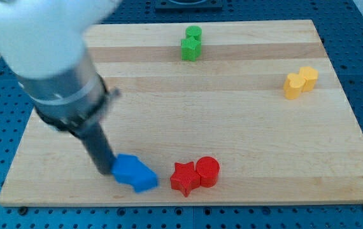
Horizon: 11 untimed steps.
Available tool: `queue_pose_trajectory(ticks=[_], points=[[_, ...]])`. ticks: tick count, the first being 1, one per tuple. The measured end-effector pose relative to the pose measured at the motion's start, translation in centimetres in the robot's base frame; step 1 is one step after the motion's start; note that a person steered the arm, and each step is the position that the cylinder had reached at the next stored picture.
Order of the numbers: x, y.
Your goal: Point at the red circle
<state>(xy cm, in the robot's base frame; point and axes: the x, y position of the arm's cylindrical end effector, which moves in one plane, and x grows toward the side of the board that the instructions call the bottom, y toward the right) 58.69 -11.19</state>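
Resting my tip point(105, 170) against blue blocks point(134, 173); no fingers, bare rod. Needing rightward sweep, skirting red star point(183, 178), stopping beside red circle point(207, 171).

On the wooden desk point(232, 121), two green blocks point(192, 44) touch at the far edge. Two yellow blocks point(300, 82) touch at the far right. A blue block point(134, 173) lies near the front, with a red star point(183, 178) to its right.

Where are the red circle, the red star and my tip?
red circle point(208, 170): camera view, on its top face.
red star point(184, 177): camera view, on its top centre.
my tip point(107, 170): camera view, rod's lower end, touching the blue block point(134, 172).
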Motion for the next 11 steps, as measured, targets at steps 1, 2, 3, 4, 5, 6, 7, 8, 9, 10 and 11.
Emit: queue_pose_trajectory(ticks=[1,2,3,4,5,6,7,8,9,10,11], points=[[1.7,2.1],[1.7,2.1],[1.7,1.7],[1.7,-0.8],[3.1,-4.0],[3.1,-4.0],[3.1,-3.0],[3.1,-3.0],[3.0,-2.9],[-2.1,-1.2],[-10.6,1.9]])
